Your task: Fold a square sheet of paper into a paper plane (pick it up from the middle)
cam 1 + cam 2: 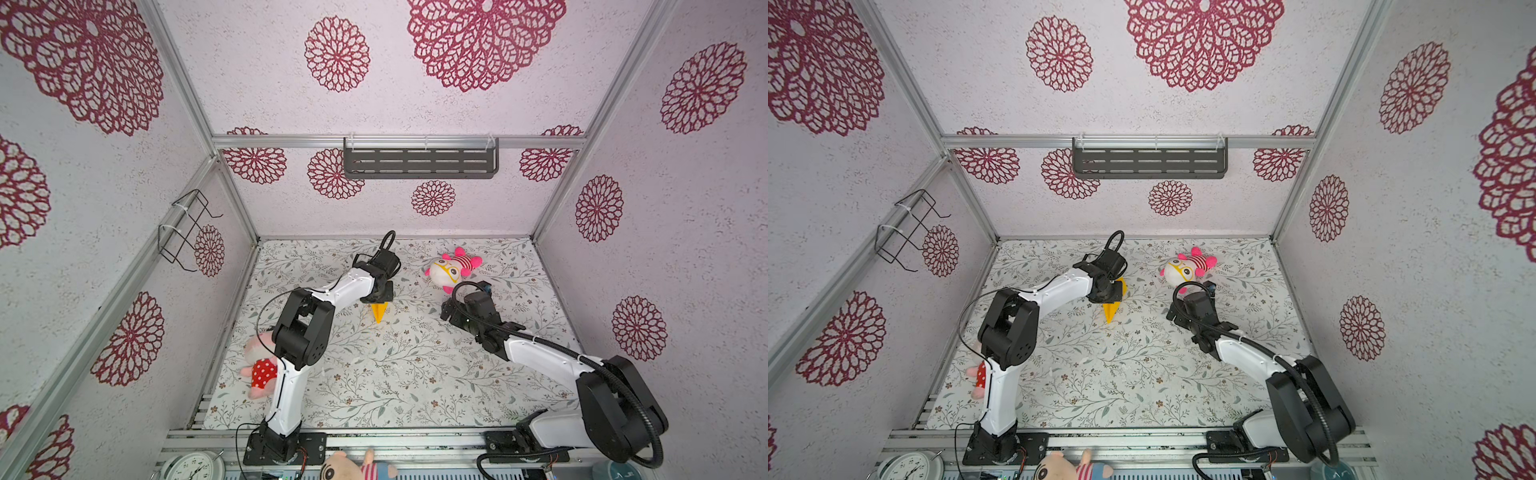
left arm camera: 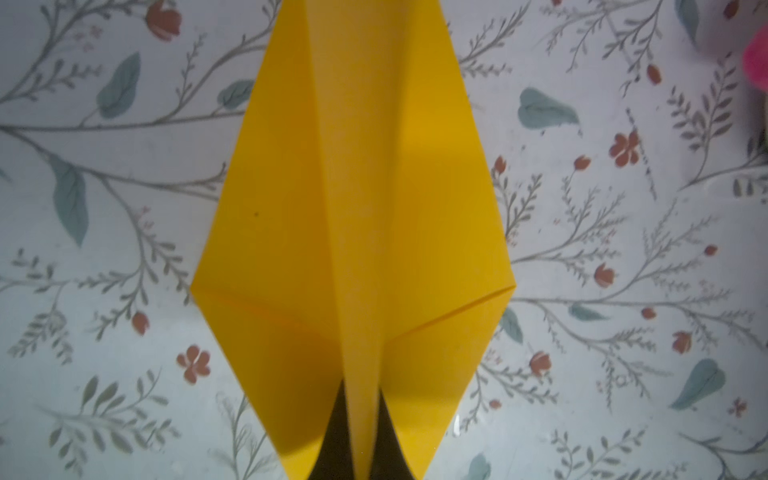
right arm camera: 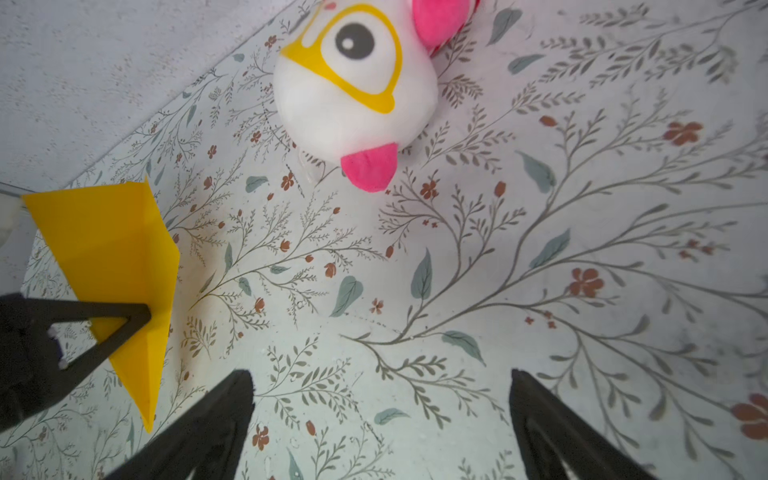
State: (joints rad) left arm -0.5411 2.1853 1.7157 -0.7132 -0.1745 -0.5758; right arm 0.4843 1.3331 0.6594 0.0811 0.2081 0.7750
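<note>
Yellow-orange paper, folded to a dart: where is it, and what has hold of it?

That's the paper plane (image 2: 353,228), about mid-width over the floral table cover (image 1: 415,374) and toward the back. The left gripper (image 2: 361,386) has its jaws closed tight on the centre fold about midway along, and the nose points away from the wrist.

Why pinch it there?

My reading is that squeezing the crease holds the two halves together as a keel. That lets the wings splay to either side, as the left wrist view shows. Gripping the middle also leaves the pointed nose free.

Is it lying on the cover?

It looks lifted, nose tilted down with a shadow beside it, but I cannot tell whether the tip touches.

And the other arm?

The right gripper (image 3: 380,374) hangs over bare cover with its jaws spread wide, holding nothing. It is to the right of the plane and near the pink-and-white plush toy (image 3: 353,83), touching neither. Probably it stands aside so that one grip alone carries the thin paper without tugging it.

How far along?

The paper is a creased dart, not a flat square, so the folds look finished. I'd judge that only setting it down is left, and gently, because that nose would crumple.
</note>
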